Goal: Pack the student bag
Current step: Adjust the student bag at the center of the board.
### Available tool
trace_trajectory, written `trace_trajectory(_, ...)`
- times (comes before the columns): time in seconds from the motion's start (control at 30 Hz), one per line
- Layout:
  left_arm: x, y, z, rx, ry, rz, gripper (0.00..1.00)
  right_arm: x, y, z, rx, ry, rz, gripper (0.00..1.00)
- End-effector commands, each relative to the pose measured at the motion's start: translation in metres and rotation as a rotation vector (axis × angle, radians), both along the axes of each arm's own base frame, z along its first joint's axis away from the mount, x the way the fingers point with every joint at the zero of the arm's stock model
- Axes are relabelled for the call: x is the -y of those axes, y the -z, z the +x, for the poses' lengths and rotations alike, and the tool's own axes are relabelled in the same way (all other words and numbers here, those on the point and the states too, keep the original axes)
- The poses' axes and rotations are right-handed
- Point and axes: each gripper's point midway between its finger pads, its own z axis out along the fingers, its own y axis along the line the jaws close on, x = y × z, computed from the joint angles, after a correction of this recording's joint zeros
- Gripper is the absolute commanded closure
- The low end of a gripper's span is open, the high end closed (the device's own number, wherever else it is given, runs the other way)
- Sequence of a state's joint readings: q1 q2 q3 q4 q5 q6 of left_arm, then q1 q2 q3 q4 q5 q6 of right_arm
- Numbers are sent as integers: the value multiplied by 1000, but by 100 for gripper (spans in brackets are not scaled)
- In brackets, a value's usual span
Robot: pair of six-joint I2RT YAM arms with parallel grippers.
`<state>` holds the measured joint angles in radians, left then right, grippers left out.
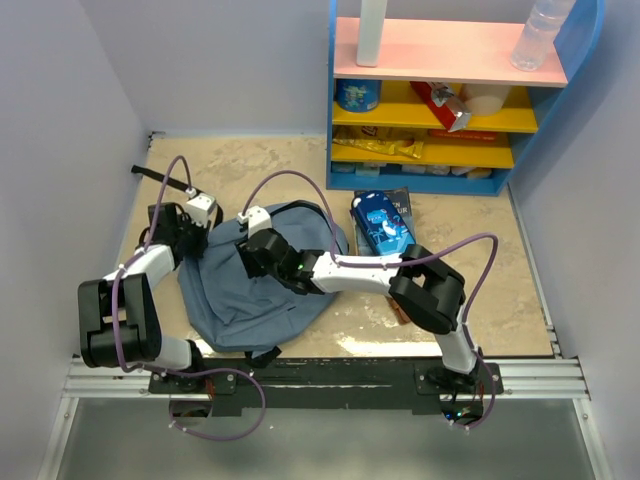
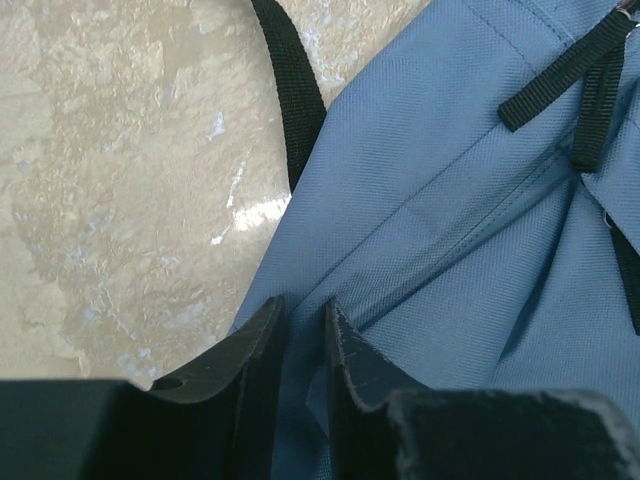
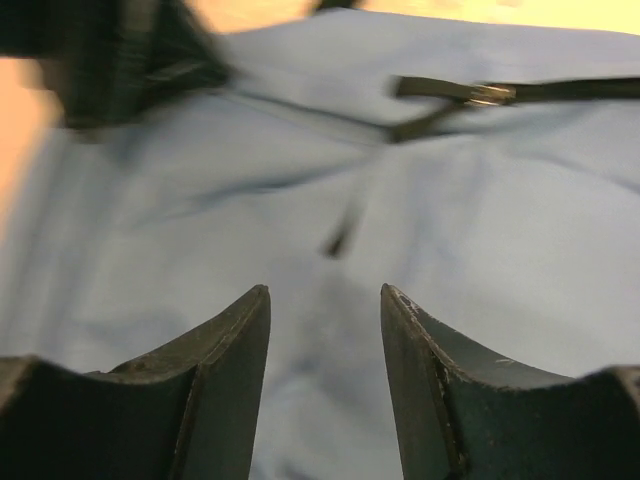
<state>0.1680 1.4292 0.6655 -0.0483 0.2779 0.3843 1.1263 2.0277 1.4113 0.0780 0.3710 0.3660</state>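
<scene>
From above, the student bag (image 1: 255, 300) lies flat on the beige table (image 1: 450, 310), in front of the two arm bases and a little to the left of the middle. The left gripper (image 1: 190, 232) is at the far-left edge of the bag, and the right gripper (image 1: 258, 258) is over its upper middle part. A flat blue object (image 1: 382, 222) lies just to the right of the bag, before a blue shelf (image 1: 332, 100). In the left wrist view, the left gripper (image 2: 303, 305) has its jaws close together at the border of the bag (image 2: 450, 200), with blue cloth seen in the narrow gap; I cannot tell if the cloth is really pinched. A black strap (image 2: 290, 90) runs over the table (image 2: 120, 150) to the bag. In the right wrist view, which is blurred, the right gripper (image 3: 323, 290) has its jaws apart and holds nothing; the bag (image 3: 500, 250) fills the view beyond them, with a black zip pull (image 3: 480, 93) near the top.
</scene>
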Motion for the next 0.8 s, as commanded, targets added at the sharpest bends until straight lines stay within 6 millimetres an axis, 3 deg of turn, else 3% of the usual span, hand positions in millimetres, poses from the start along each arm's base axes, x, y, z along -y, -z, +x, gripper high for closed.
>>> trace_trajectory(0.0,5,-4,-7,-17,15,-50,74,-42,-55,-25,-27,-91,205,49)
trace_trajectory(0.27,2,-6,-9,-7,12,-41,76,-47,-14,-32,-163,-46,197,40)
trace_trajectory(0.5,0,-8,-10,5,14,-29,76,-53,6,-16,-241,-8,205,41)
trace_trajectory(0.77,-2,-9,-10,10,14,-16,77,-37,26,1,-273,109,136,44)
